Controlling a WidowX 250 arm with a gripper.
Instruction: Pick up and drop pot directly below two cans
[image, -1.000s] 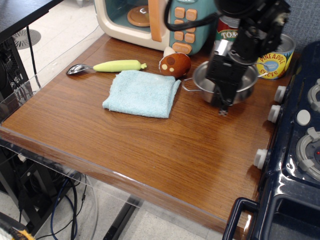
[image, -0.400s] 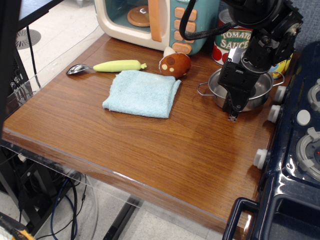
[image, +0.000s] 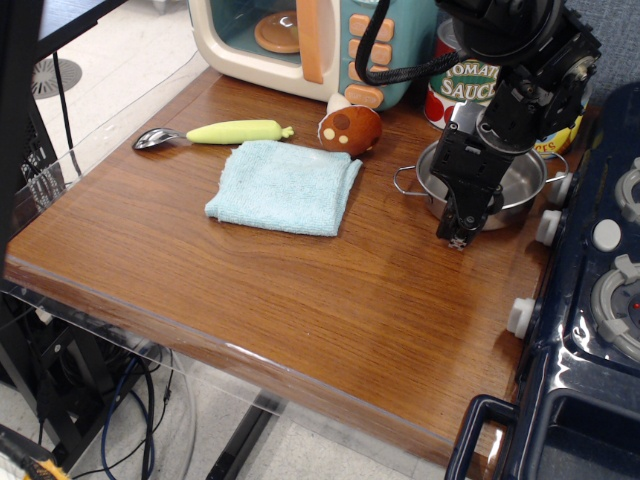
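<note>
The pot (image: 490, 185) sits on the table (image: 300, 290) just in front of the two cans (image: 500, 85). The tool (image: 458, 228) is at its front rim; its grip is unclear. Lifting away could drag the pot

We are counting one pot (image: 520, 185) sitting on the wooden table (image: 300, 290). We are seeing two cans behind it: one tomato sauce can (image: 462, 85) and one yellow can (image: 562, 135), mostly hidden by the arm. We are finding one folded blue cloth (image: 285, 186), one spoon (image: 215, 133) with a yellow-green handle, and one brown toy mushroom (image: 349, 127). We are noting one toy microwave (image: 310, 40) at the back edge. One robot arm is reaching in, carrying one gripper (image: 458, 238). On the toy stove (image: 590, 330) at the right we are counting three white knobs facing the table.
</note>
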